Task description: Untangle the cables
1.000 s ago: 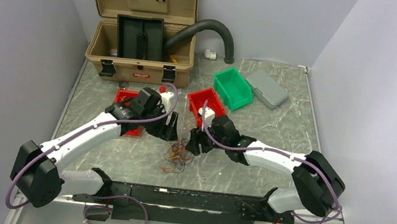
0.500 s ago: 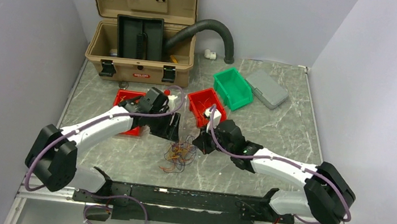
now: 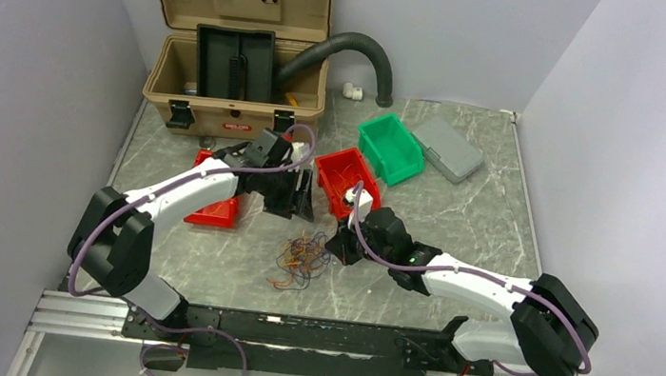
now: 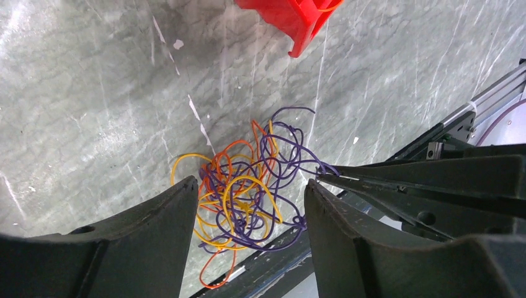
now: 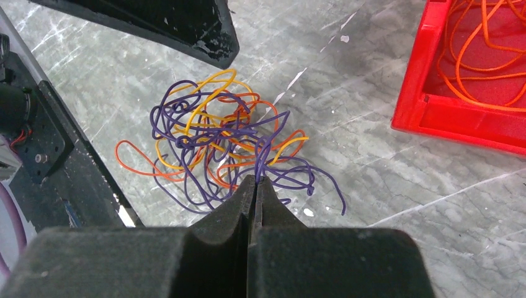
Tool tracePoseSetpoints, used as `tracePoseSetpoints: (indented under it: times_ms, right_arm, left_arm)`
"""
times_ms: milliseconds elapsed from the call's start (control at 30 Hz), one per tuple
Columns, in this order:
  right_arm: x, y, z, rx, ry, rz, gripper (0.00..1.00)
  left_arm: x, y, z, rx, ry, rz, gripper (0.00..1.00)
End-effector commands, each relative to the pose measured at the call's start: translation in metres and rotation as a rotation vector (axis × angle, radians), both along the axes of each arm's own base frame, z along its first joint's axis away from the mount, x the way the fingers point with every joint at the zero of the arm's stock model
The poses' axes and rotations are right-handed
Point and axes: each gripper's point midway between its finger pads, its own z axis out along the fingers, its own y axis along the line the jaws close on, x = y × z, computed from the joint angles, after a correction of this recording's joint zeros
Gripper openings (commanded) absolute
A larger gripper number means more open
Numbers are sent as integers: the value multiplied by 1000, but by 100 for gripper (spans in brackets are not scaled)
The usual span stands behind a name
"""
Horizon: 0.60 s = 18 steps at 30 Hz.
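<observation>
The right tool (image 5: 255,181), pinching a purple strand (image 5: 263,155), sits at the right edge of the cables (image 5: 211,139); the spread left tool (image 4: 248,186) hangs behind them, apart.

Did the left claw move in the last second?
Yes. Seen from the top camera, the left claw has pulled back from the cables, moving away from the arm bases and toward the tan case at the back.

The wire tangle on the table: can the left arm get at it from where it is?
Probably yes. The left gripper is open and pointed at the wire tangle, with nothing between them. The right gripper, shut on a purple strand at one edge, leaves the rest free.
</observation>
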Motion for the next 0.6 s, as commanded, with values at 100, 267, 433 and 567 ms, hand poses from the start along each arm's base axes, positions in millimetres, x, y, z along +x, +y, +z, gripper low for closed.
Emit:
tracePoseSetpoints:
  times_ms: [100, 267, 433, 567]
  right_arm:
    - [7, 5, 19, 52, -59, -12, 0]
    - [6, 4, 21, 65, -66, -14, 0]
    - [8, -4, 24, 47, -82, -46, 0]
    - [15, -27, 29, 11, -111, -156, 0]
  left_arm:
    - [-16, -11, -6, 49, 60, 18, 63]
    - [-21, -13, -30, 82, 113, 18, 52]
    - [-20, -12, -40, 102, 115, 13, 11]
    - [-12, 7, -27, 122, 29, 79, 0]
